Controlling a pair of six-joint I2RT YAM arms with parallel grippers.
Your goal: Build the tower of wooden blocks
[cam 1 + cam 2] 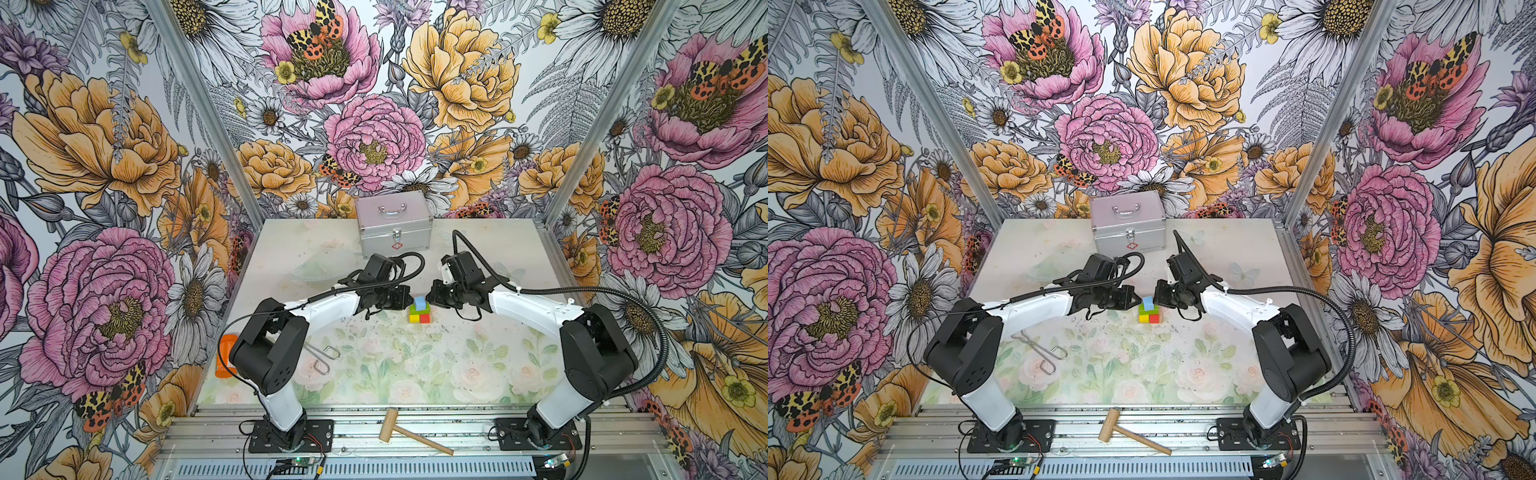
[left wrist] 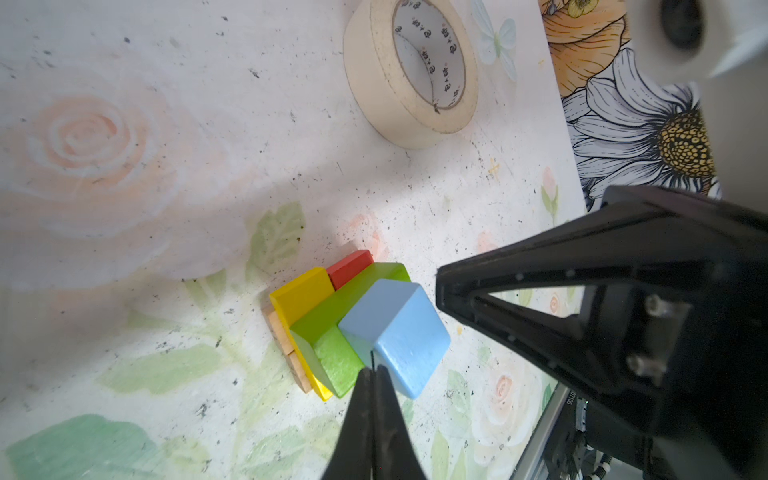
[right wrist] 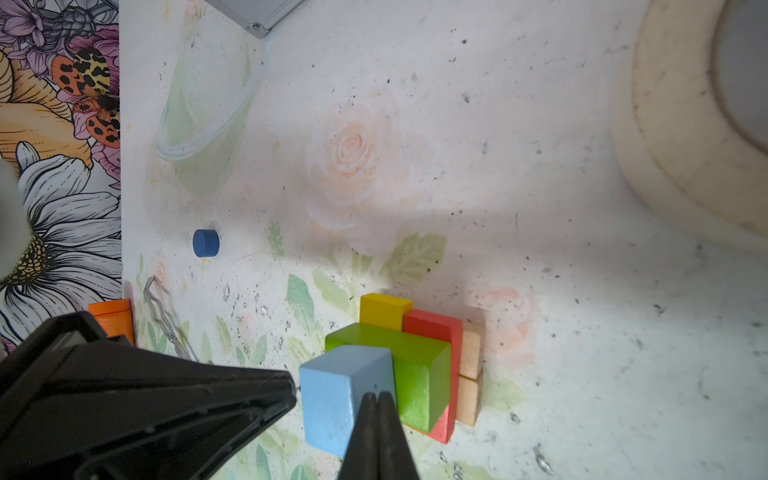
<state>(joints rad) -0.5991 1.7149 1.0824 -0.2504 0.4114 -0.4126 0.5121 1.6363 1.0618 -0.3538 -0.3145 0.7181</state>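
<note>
The tower (image 1: 419, 311) stands mid-table. Two tan bars (image 3: 471, 361) lie lowest. Yellow (image 2: 301, 293) and red (image 2: 349, 266) bars rest on them, a green bar (image 2: 336, 361) crosses those, and a light blue cube (image 2: 399, 328) is on top. My left gripper (image 2: 372, 370) is shut and empty, its tip at the cube's left side (image 1: 409, 302). My right gripper (image 3: 376, 397) is shut and empty too, its tip at the cube's right side (image 1: 429, 297). A dark blue cylinder (image 3: 205, 243) lies alone on the table farther left. The left arm hides it in both top views.
A masking tape roll (image 2: 365, 75) lies right of the tower under the right arm. A silver case (image 1: 395, 226) stands at the back. There is a clear lid (image 3: 203, 104) at back left, wire tongs (image 1: 322, 357) and an orange bottle (image 1: 226, 355) at front left, and a wooden mallet (image 1: 411, 432) on the front rail.
</note>
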